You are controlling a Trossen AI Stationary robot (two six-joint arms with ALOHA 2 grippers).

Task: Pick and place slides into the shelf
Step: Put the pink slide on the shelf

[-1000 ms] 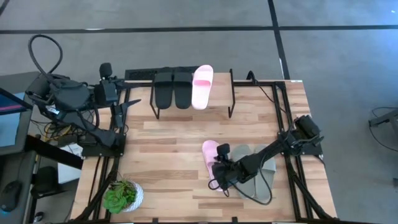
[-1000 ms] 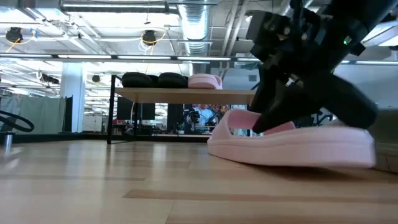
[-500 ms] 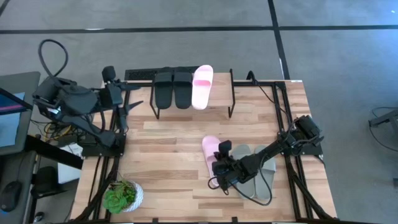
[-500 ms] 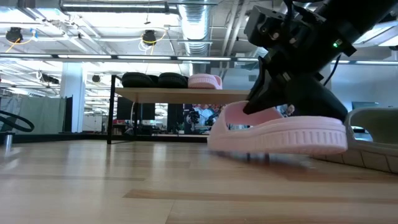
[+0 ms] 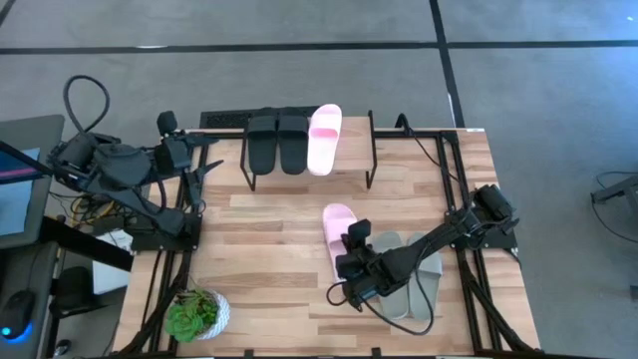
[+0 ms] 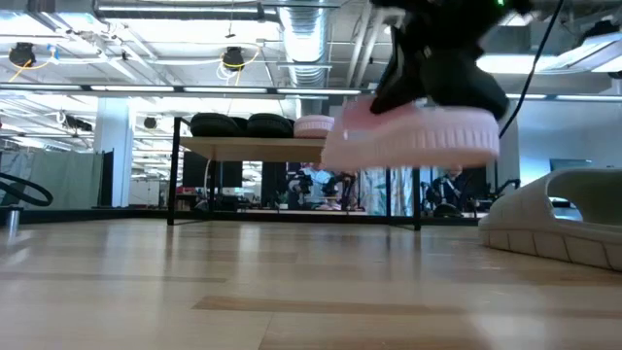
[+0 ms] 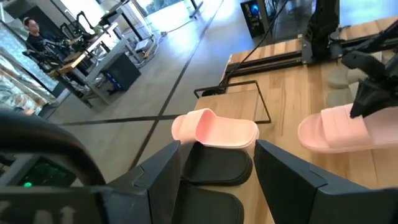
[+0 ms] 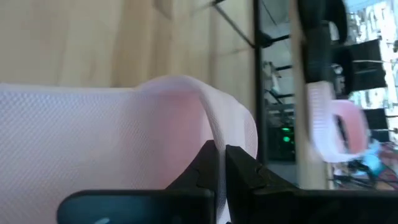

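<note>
The shelf (image 5: 361, 150) stands at the table's far edge. On its plank lie two black slides (image 5: 279, 140) and one light pink slide (image 5: 324, 138), soles down. A second pink slide (image 5: 337, 227) hangs above the table's middle, with my right gripper (image 5: 351, 249) shut on it; the low view shows this slide (image 6: 413, 136) clear of the tabletop. The grey-green pair (image 5: 411, 284) lies sole-down on the table, partly under my right arm. My left gripper (image 5: 211, 165) hovers open at the shelf's left end, holding nothing. My right gripper pinches the pink slide's wide strap at its edge (image 8: 217, 134) between its two fingers. It comes at the slide from above, slanting in from the table's near right side. The slide hangs roughly level, sole down, lifted clear of the table.
A potted plant (image 5: 196, 314) stands at the near left corner. One grey-green slide (image 6: 564, 219) lies just right of the lifted slide. Bare wood (image 5: 269, 229) lies between the held slide and the shelf, and the plank's right part (image 5: 351, 140) is bare.
My right gripper has risen and gone a little toward the far edge with the pink slide. The slide lay flat on the table, then tipped with its near end up, and now hangs clear of the tabletop.
</note>
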